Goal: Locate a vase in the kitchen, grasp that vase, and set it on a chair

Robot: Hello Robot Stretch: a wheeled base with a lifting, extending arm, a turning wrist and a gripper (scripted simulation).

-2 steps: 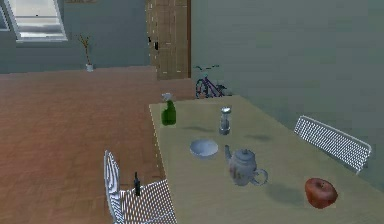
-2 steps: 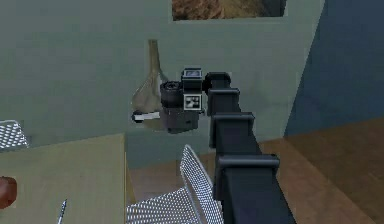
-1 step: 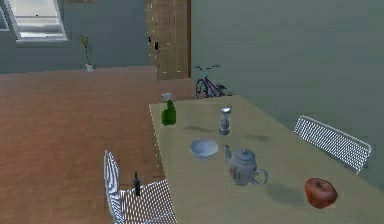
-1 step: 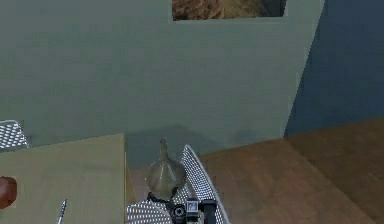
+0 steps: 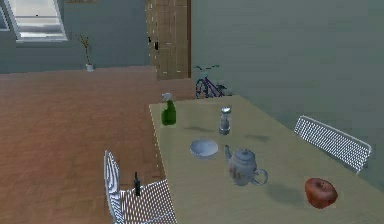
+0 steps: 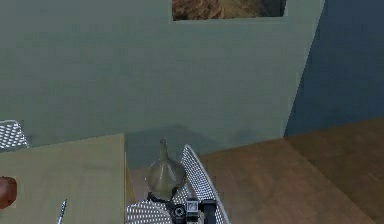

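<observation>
gripper (image 6: 186, 208) at the chair (image 6: 198, 172) seat; jaw state and load cannot be determined. clear vase (image 6: 163, 172) stands between the chair's backrest and the table (image 6: 80, 170) end edge. open floor (image 6: 290, 180) runs to the wall (image 6: 120, 70).

forward view: window (image 5: 35, 18) at 11 o'clock chopped by the top edge, bike (image 5: 207, 85) at 12 half behind the table (image 5: 280, 160), tiny dark thing (image 5: 137, 183) on the 7 o'clock chair (image 5: 150, 203), can't tell what it is. arm side view: wall picture (image 6: 228, 8) cut off at 12, red blob (image 6: 5, 190) cut off at 8
</observation>
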